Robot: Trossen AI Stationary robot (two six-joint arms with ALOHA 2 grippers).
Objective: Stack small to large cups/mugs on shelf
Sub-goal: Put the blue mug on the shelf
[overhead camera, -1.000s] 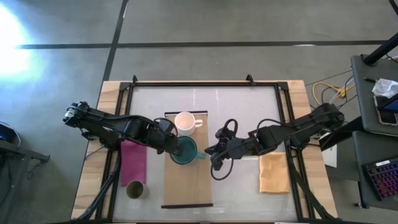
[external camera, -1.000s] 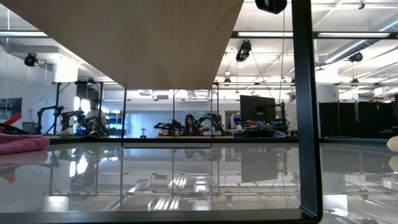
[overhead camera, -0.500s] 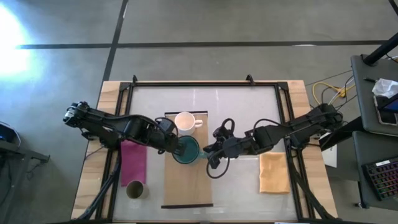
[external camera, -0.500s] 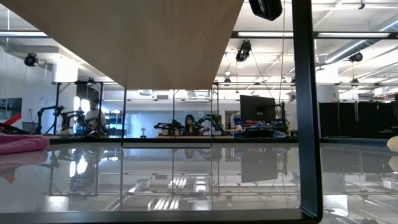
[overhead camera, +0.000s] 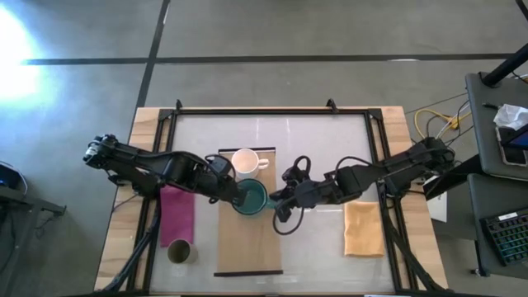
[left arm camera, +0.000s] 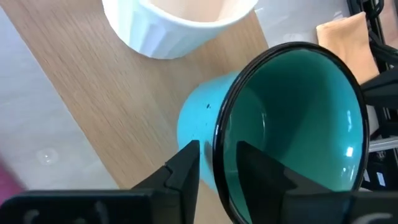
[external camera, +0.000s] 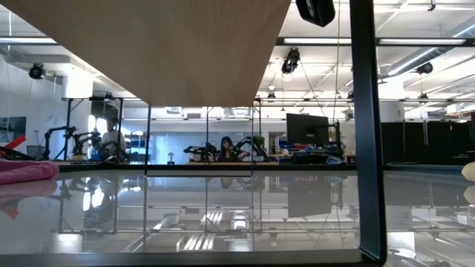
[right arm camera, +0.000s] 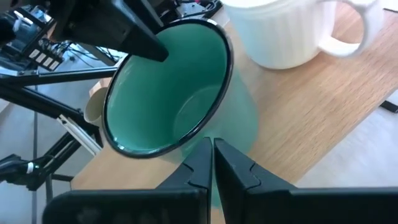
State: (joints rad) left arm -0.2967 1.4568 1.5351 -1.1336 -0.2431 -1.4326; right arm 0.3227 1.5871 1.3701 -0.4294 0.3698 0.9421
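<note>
The teal mug [overhead camera: 250, 196] sits on the light-wood shelf [overhead camera: 247, 239], with the white mug [overhead camera: 245, 162] just beyond it toward the far edge. The small olive-brown cup [overhead camera: 179, 252] stands off the shelf, near the table's near-left corner. My left gripper [overhead camera: 234, 194] comes in from the left and is part open at the teal mug's rim. My right gripper [overhead camera: 275, 203] comes in from the right and is shut at the mug's handle side. In the low view the shelf's underside [external camera: 148, 44] shows. My left gripper straddles the teal mug's wall at the rim [left arm camera: 217, 152], on the side facing the table's left. One finger [left arm camera: 186, 165] is outside and the other [left arm camera: 261, 171] inside. The fingers slant down from the left. The mug leans; whether its base is on the shelf is unclear. My right gripper has its two fingers [right arm camera: 198, 167] closed together at the teal mug's wall just below the rim [right arm camera: 214, 134], on its handle side. They slant down from the table's right. The fingers hide what lies between them; a sliver of teal shows in the gap.
A pink cloth [overhead camera: 176, 214] lies left of the shelf and a tan cloth [overhead camera: 363, 228] to its right. A black frame [overhead camera: 272, 110] runs around the glass table top. The near half of the shelf is bare wood.
My right gripper has moved toward the table's left and reached the teal mug's handle side. The teal mug has shifted slightly right and toward the far edge, closer to the white mug, with my left gripper still on its rim.
</note>
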